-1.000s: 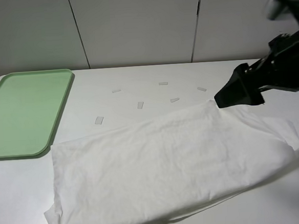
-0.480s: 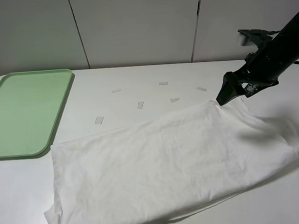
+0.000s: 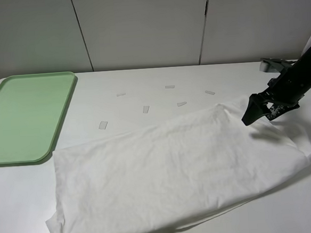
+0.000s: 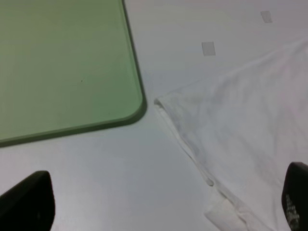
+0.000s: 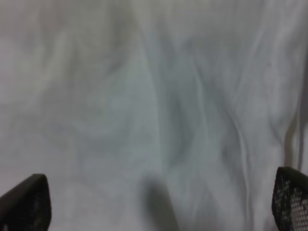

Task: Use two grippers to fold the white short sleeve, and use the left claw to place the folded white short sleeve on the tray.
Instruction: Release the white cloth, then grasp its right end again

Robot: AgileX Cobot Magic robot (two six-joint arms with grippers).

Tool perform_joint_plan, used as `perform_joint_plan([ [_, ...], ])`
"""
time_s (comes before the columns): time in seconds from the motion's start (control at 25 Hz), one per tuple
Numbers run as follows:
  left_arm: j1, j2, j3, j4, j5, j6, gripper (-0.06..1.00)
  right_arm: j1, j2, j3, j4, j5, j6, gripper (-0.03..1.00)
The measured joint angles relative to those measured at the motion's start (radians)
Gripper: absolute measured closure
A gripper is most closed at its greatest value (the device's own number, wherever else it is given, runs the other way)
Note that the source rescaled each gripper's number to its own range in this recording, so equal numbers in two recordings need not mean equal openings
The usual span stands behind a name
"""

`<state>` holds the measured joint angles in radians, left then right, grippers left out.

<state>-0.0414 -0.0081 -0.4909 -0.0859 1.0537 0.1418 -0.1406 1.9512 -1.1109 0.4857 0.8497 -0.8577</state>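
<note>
White tabletop is backed by pale wall panels. The white short sleeve is spread crumpled across the near middle and right, one corner near the tray at the far left. The right gripper is held over the shirt's far right edge, released, nothing gripped. The left gripper is seen only by its wrist camera, likewise released, facing that corner.
</note>
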Motion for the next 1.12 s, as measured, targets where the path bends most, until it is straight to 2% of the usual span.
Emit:
perform_joint_plan([
  [0.28, 0.0, 0.0, 0.0, 0.0, 0.0, 0.0, 0.0, -0.01, 0.071, -0.001, 0.021, -0.033, -0.054, -0.03],
  [0.84, 0.0, 0.0, 0.0, 0.0, 0.0, 0.0, 0.0, -0.01, 0.094, -0.007, 0.074, -0.037, -0.057, -0.03],
  [1.12, 0.0, 0.0, 0.0, 0.0, 0.001, 0.0, 0.0, 0.031, 0.093, 0.031, 0.178, -0.066, -0.115, -0.03],
])
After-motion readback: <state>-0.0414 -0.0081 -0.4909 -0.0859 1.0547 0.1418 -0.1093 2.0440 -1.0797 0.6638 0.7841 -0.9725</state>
